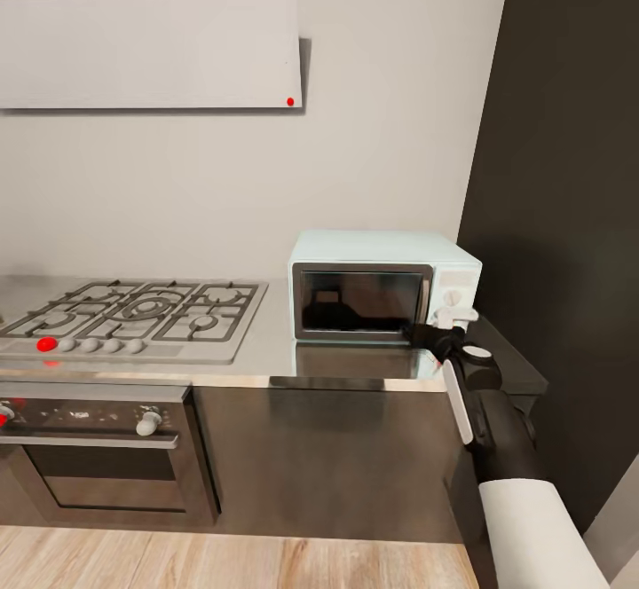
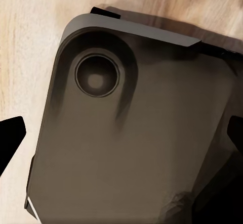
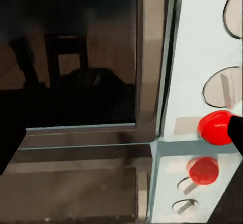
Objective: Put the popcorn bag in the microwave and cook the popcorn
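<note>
one arm does the work here: the right arm [image 1: 497, 429] reaches forward over the counter [image 1: 266, 341], and its fingers [image 1: 435, 337] sit at the lower right front corner of the microwave [image 1: 382, 283], just beside the white knob panel [image 1: 453, 292]. in the right wrist view the panel [image 3: 202, 82] is very close, with a red round light [image 3: 216, 127] touching or nearly touching a dark fingertip [image 3: 237, 129] at the frame's edge, and a fainter red spot below it that looks like its reflection. the dark glass door [image 3: 76, 57] is closed and lies to the side of the panel away from that fingertip; a dim rounded lump shows behind the glass, perhaps the popcorn bag, but i cannot tell for sure. whether the right fingers are spread or pressed together i cannot tell from these pictures. the left wrist view looks down on a dark part of the robot's own body [image 2: 131, 133] over the wooden floor [image 2: 30, 42], with two dark finger tips at opposite edges of the frame, so those fingers look spread wide and hold nothing. my judgement: the coming move turns on the panel control right at the right fingertip, with the right arm far nearer than the left.
</note>
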Available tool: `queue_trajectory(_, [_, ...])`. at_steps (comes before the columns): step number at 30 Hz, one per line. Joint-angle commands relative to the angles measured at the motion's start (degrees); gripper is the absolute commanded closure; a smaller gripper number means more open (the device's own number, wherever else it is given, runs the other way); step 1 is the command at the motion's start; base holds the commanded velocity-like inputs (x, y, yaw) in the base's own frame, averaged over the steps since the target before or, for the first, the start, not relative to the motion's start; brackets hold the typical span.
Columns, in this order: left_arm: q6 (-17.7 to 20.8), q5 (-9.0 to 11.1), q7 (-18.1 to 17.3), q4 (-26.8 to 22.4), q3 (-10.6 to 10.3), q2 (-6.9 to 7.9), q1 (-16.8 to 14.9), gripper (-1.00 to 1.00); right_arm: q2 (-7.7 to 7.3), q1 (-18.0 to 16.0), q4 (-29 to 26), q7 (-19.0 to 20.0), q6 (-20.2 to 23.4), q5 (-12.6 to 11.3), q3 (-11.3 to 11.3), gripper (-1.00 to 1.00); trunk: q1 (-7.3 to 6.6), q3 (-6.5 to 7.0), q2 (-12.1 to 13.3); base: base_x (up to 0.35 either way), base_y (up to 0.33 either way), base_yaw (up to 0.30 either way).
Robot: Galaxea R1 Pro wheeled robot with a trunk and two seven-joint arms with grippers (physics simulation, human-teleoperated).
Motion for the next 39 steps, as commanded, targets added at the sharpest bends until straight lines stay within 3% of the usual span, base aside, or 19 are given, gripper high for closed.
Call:
queue_trajectory(1, [-0.1,0.3,0.0,0.0,-0.1,-0.01,0.0,-1.0,0.0,0.0,-0.2,0.0,0.3,0.3,-0.1,-1.0,0.0,-0.06,0.0,0.0,0.0,0.0])
queue_trajectory(9, [-0.1,0.4,0.0,-0.2,0.1,-0.17,0.0,-1.0,-0.26,0.0,-0.5,-0.1,2.0,0.5,-0.1,-1.0,0.0,-0.06,0.0,0.0,0.0,0.0])
queue_trajectory(16, [-0.1,0.4,0.0,-0.2,0.1,-0.17,0.0,-1.0,0.0,0.0,-0.5,-0.3,1.4,4.7,-0.2,-1.0,0.0,-0.06,0.0,0.013,0.0,0.0])
queue_trajectory(39, [-0.1,0.4,0.0,-0.1,-0.2,-0.02,0.0,-1.0,-0.08,0.0,-0.5,-0.2,1.3,4.8,-0.6,-1.0,0.0,-0.06,0.0,0.072,0.0,0.0])
